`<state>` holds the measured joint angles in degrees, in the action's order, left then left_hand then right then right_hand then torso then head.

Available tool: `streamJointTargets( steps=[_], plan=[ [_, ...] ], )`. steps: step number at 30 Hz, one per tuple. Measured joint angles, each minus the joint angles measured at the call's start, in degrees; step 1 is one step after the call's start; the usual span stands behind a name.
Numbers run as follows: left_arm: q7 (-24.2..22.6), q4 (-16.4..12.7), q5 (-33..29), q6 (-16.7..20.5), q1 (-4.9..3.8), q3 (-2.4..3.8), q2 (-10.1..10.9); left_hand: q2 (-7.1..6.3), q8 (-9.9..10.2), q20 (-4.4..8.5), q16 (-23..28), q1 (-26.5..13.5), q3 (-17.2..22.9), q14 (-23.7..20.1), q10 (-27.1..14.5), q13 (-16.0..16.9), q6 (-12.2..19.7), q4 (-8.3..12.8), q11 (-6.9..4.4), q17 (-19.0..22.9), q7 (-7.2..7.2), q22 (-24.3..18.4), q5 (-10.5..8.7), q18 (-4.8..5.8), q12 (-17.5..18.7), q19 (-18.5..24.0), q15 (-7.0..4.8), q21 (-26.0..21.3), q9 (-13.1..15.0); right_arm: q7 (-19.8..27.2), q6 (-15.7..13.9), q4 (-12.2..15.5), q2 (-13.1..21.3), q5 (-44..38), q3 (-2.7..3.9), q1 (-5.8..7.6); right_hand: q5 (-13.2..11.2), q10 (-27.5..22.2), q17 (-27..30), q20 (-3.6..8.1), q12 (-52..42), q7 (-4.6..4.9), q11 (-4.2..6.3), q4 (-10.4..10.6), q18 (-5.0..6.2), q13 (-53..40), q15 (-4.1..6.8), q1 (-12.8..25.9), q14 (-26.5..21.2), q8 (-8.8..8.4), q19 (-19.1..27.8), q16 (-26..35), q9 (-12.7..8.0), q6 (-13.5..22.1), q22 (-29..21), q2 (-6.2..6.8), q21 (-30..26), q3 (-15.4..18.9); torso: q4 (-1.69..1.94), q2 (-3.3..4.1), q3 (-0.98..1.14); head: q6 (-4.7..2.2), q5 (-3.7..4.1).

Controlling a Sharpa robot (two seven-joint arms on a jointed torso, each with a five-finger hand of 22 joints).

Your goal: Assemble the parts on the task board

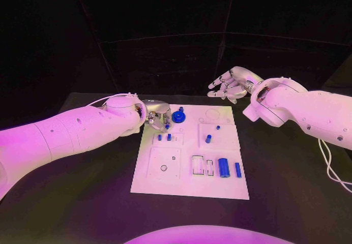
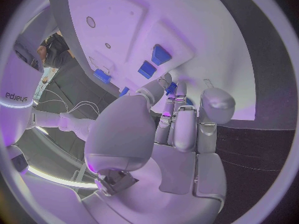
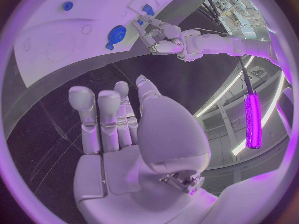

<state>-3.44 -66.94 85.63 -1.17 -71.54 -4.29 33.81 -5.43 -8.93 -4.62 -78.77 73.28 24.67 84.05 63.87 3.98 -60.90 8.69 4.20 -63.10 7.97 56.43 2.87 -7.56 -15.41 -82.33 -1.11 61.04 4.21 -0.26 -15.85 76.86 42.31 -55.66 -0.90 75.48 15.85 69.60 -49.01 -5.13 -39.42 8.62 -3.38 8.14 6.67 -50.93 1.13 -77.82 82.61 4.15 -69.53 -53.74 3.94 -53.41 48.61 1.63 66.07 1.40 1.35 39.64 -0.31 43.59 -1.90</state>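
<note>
The white task board (image 1: 191, 175) lies in the middle of the black table. My left hand (image 1: 156, 116) hovers over its far left corner with fingers drawn together (image 2: 177, 114). A small blue part (image 2: 171, 87) shows pinched at the fingertips, just beside the round blue part (image 1: 178, 118). Two short blue pegs (image 1: 164, 136) stand nearer me than that hand. Further pegs (image 1: 208, 138) stand mid-board, and two blue cylinders (image 1: 230, 168) lie at the near right. My right hand (image 1: 233, 84) hangs raised beyond the far right corner, fingers apart (image 3: 109, 119), holding nothing.
A square recessed plate with a small ring (image 1: 164, 168) sits on the board's near left, and a rectangular slot frame (image 1: 198, 165) next to the cylinders. Bare black table (image 1: 293, 193) lies to the right. A white cable (image 1: 328, 162) trails off my right arm.
</note>
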Motion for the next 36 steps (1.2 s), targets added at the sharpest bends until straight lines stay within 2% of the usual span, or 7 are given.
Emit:
streamJointTargets(
  steps=[8, 14, 17, 20, 24, 30, 36],
  plan=[
    [0.0, 0.01, -0.01, 0.03, 0.0, -0.05, 0.0, 0.0, 0.11, 0.0, 0.0, 0.0, -0.16, 0.0, 0.0, 0.0, 0.13, 0.16, 0.0, 0.17, 0.13, 0.0, 0.0, 0.0, 0.0, 0.0, 0.0, 0.0, 0.0, 0.0, 0.01, -0.05, -0.01, 0.0, 0.0, 0.0, 0.0, 0.0, 0.0, 0.0, 0.0, 0.0, 0.0, 0.0, 0.0, 0.0, 0.0, 0.0, 0.0, 0.0, 0.0, 0.0, 0.0, 0.0, 0.0, 0.0, 0.0, 0.0, 0.0, 0.01, -0.01, -0.13, -0.05],
    [0.18, 0.17, -0.01, 0.03, 0.03, -0.12, 0.13, 0.0, 2.95, -0.2, 0.0, 0.0, -0.69, 0.01, -1.58, -0.13, 4.68, 0.38, 0.73, 0.68, 0.75, -0.09, 0.0, 0.0, 1.25, 0.2, 0.42, 0.0, -0.57, 0.0, 0.01, -0.14, -0.01, 0.0, 0.0, 0.0, 0.0, 0.0, 0.21, 0.0, 0.0, 0.0, 0.0, 0.0, 0.0, 0.08, 0.0, 0.0, 0.0, 0.0, 0.0, 0.29, 0.0, 0.0, -0.2, 0.0, -0.23, 0.0, -0.02, 0.02, -0.01, -0.18, -0.05],
    [0.24, 0.24, -0.01, 0.16, 0.04, -0.12, 0.25, -0.26, 4.28, -0.48, 0.0, -0.26, -1.19, -0.13, -3.26, -0.23, 6.97, 0.41, 0.87, 1.02, 0.99, -0.64, 0.0, 0.0, 2.19, 0.48, 0.55, -0.72, -0.57, 0.0, 0.01, -0.37, -0.01, 0.0, 0.0, 0.0, 0.0, -0.24, 0.61, 0.0, 0.79, 0.0, -0.05, 0.0, 0.93, 0.52, 0.0, 0.0, 0.0, 0.0, 0.0, 0.7, 0.0, 0.0, -0.61, 0.0, -0.49, 0.0, -0.03, 0.02, -0.02, -0.21, 0.02],
    [0.24, 0.25, -0.01, 0.63, 0.04, -0.1, 0.51, -0.5, 4.88, -0.99, 0.27, -0.12, -2.0, -0.02, -6.57, -0.37, 8.52, 0.72, 1.33, 1.47, 0.91, -3.48, 0.0, 0.0, 3.88, 1.41, 1.05, -3.45, -0.57, -0.05, 0.01, -0.79, -0.01, -0.1, 0.0, 0.0, 0.0, -4.09, 0.78, 0.0, 5.6, 0.26, -0.18, 0.15, 0.93, 3.96, 0.0, -0.17, 0.0, 0.0, 0.0, 1.09, 0.0, 0.26, -1.22, -0.18, -0.93, 0.02, -0.02, 0.01, -0.04, -0.21, 0.06],
    [0.24, 0.17, -0.05, 1.42, 0.04, -0.09, 1.01, -0.6, 4.88, -1.12, 0.27, -0.03, -2.68, -0.1, -8.61, -0.44, 8.81, 0.94, 1.83, 1.69, 1.03, -4.77, 0.0, 0.0, 4.34, 1.54, 1.14, -4.66, -0.53, -0.28, 0.18, -1.53, -0.09, -0.73, 0.0, 0.0, -0.75, -8.56, 4.07, -0.38, 11.49, 0.53, -0.94, 0.89, 0.93, 9.02, -0.52, -0.35, -0.52, 0.0, 0.85, 4.74, 0.0, 0.53, -2.98, -0.26, -2.44, -0.02, 0.02, 0.0, -0.07, -0.29, 0.09],
    [0.24, -0.31, -0.29, 2.41, 0.03, -0.09, 2.48, -0.34, 4.88, -1.11, 0.27, 0.23, -3.02, 0.1, -8.6, -0.3, 8.81, 0.94, 1.83, 1.7, 1.03, -5.0, 0.0, 0.0, 4.36, 1.54, 1.34, -4.9, -0.35, -0.74, 1.1, -2.28, -0.14, -2.33, -0.01, -0.01, -1.33, -8.69, 5.83, -0.59, 17.1, 1.11, -1.15, 1.06, 0.92, 17.22, -0.73, -2.3, -0.31, 0.29, 1.06, 6.66, 0.12, 0.04, -3.63, -0.01, -3.06, -0.08, 0.03, -0.03, -0.1, -0.45, -0.13],
    [0.09, -1.26, -1.44, 3.35, -0.31, 0.05, 4.98, 0.44, 3.43, -1.11, 0.27, 1.01, -3.33, 0.1, -6.86, 0.12, 6.18, 0.95, 1.64, 1.55, 1.33, -4.81, 0.0, 0.0, 2.89, 1.54, 1.34, -4.9, -0.01, -1.11, 2.66, -2.32, 0.19, -5.05, -0.03, -0.14, -2.78, -7.96, 4.38, -0.11, 20.01, 0.3, -0.81, -0.4, 0.93, 21.88, -0.51, -5.3, 0.33, 1.38, -0.32, 5.22, 0.28, -2.61, -1.63, -0.1, -1.9, -1.85, 0.03, -0.04, -0.13, -0.62, -0.23]
  ],
)
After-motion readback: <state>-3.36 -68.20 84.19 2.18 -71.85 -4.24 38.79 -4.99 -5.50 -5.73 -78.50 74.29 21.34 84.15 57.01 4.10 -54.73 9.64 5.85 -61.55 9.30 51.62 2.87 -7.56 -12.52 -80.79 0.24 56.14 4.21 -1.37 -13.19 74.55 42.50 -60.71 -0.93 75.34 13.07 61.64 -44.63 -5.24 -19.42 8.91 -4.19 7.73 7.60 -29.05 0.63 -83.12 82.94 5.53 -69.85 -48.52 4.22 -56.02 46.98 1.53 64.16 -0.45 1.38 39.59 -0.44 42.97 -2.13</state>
